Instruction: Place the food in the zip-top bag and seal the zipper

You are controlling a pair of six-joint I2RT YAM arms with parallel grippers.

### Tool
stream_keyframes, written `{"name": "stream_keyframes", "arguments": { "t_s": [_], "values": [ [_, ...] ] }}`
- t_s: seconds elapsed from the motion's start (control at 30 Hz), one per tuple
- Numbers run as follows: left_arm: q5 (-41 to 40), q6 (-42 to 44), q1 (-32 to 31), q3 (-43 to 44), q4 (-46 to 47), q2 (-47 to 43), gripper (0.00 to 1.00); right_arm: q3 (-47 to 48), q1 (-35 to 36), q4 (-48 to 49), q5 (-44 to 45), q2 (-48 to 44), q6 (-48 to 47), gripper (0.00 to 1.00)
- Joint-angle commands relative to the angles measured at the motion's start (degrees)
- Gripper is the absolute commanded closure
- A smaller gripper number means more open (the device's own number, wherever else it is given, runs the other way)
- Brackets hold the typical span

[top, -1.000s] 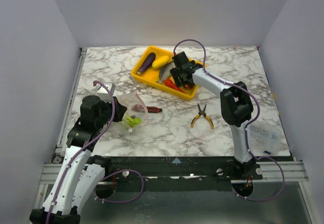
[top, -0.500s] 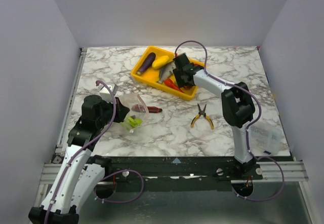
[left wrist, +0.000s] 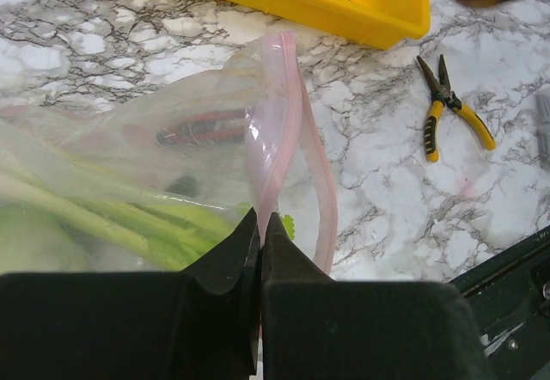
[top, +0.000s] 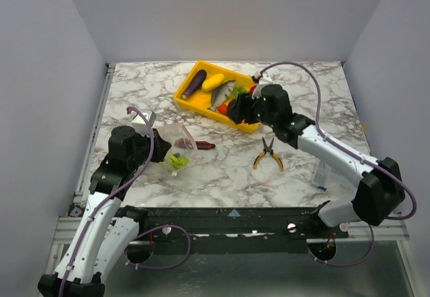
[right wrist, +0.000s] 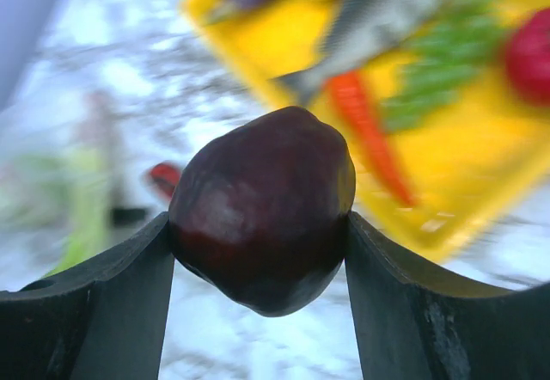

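Note:
The clear zip-top bag (top: 176, 152) lies at the left with a green-white leek (left wrist: 129, 225) inside. My left gripper (left wrist: 260, 218) is shut on one side of its pink zipper (left wrist: 292, 113); the mouth gapes. My right gripper (right wrist: 258, 218) is shut on a dark red onion (right wrist: 262, 208) and hangs over the near edge of the yellow tray (top: 185, 99). An eggplant (top: 195, 83), squash (top: 213, 82), fish (top: 223, 92), lettuce (right wrist: 447, 70), chili (right wrist: 369, 135) and tomato (right wrist: 533, 53) lie in the tray.
A red-and-black pocket knife (top: 201, 145) lies just right of the bag. Yellow-handled pliers (top: 269, 152) lie below the tray's near corner. A flat clear pouch (top: 336, 176) rests near the right arm's base. White walls stand close on three sides.
My right arm has risen from the tray, with the onion now between its fingers. The left gripper and bag have stayed put.

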Motion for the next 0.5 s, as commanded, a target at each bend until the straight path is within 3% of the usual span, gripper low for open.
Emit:
{"name": "stream_keyframes", "arguments": {
  "t_s": [0.0, 0.17, 0.33, 0.47],
  "values": [
    [-0.68, 0.53, 0.29, 0.68, 0.53, -0.13, 1.0, -13.7, 5.92, 25.36, -20.83, -6.3, 10.78, 0.78],
    [-0.84, 0.53, 0.29, 0.51, 0.6, -0.39, 1.0, -15.4, 19.15, 32.09, -13.29, -6.21, 6.77, 0.75],
    [-0.92, 0.53, 0.38, 0.56, 0.64, -1.02, 1.0, -14.08, 26.17, 36.18, -2.37, -0.18, 3.72, 0.75],
    [-1.86, 0.53, 0.38, 0.31, 0.71, -2.17, 1.0, -15.18, 27.32, 42.28, 2.37, 4.52, 3.39, 0.75]
  ]
}}
